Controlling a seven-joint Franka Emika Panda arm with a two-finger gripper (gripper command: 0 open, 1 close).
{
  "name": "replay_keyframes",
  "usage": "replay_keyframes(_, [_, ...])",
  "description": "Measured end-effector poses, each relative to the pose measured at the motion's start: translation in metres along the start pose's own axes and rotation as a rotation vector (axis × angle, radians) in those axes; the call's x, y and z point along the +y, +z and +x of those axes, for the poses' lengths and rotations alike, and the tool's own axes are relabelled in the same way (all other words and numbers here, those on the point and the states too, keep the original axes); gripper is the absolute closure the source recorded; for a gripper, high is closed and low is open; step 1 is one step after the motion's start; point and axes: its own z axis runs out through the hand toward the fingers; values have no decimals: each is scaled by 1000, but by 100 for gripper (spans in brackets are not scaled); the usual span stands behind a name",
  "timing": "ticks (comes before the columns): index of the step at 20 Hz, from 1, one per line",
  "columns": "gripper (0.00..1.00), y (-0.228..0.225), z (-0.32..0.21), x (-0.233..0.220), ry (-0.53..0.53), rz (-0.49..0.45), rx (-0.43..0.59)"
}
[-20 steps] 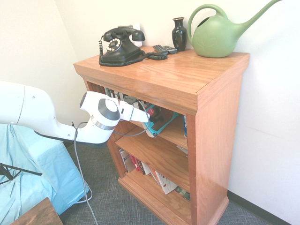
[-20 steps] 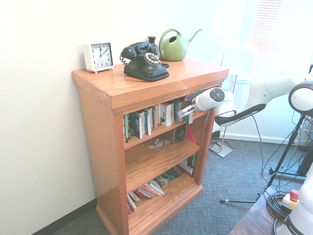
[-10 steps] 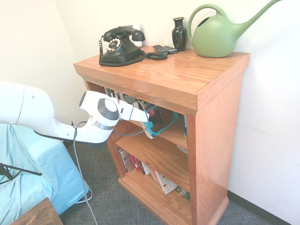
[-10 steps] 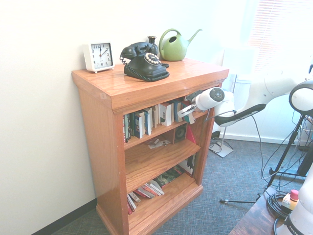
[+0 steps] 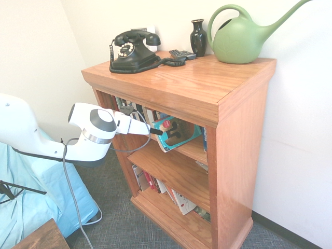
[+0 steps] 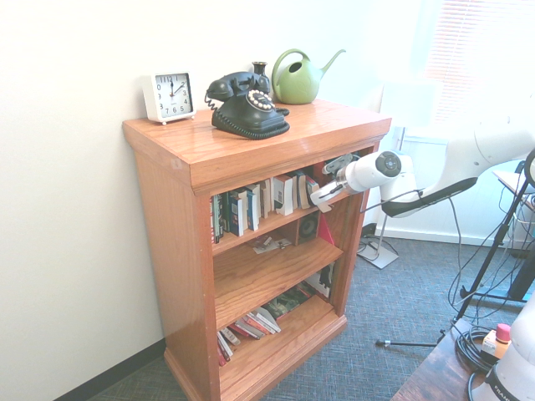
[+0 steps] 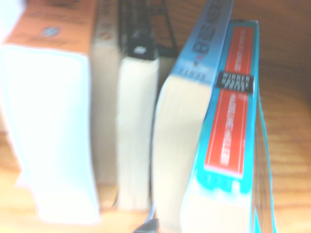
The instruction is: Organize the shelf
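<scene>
Pale wall behind; wooden shelf stands upright against it on gray carpet. Black telephone, white clock, dark vase and green watering can rest on top. Gripper at the upper compartment, near a teal-covered book; whether open or closed, cannot tell. Wrist view: blue book leans beside the teal one.

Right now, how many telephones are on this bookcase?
1: a black telephone on top of the bookcase, beside the clock. Books hide parts of the inner shelves.
</scene>
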Motion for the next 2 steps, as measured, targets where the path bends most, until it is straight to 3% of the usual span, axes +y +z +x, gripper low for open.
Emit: replay_keyframes(2, [0, -11, -3, 5, 6, 7, 0])
